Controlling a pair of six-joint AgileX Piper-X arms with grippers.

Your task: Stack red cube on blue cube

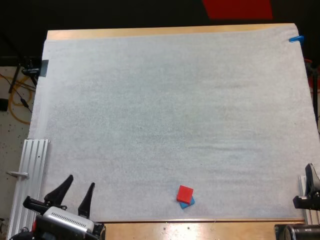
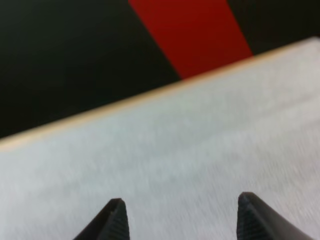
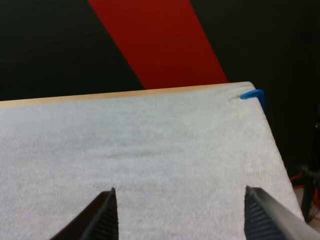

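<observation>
The red cube (image 1: 185,193) sits on top of the blue cube (image 1: 188,202) near the mat's front edge, right of centre; a sliver of blue shows under the red one's lower right. My left gripper (image 1: 76,191) is at the front left corner, open, its fingers (image 2: 116,220) spread over bare mat, well left of the stack. My right gripper (image 3: 180,212) is also open above bare mat; in the high view its arm (image 1: 309,192) sits at the right edge, far from the cubes.
The white mat (image 1: 170,115) covers most of the wooden table (image 1: 200,230). A ribbed metal rail (image 1: 31,172) lies along the front left beside my left arm.
</observation>
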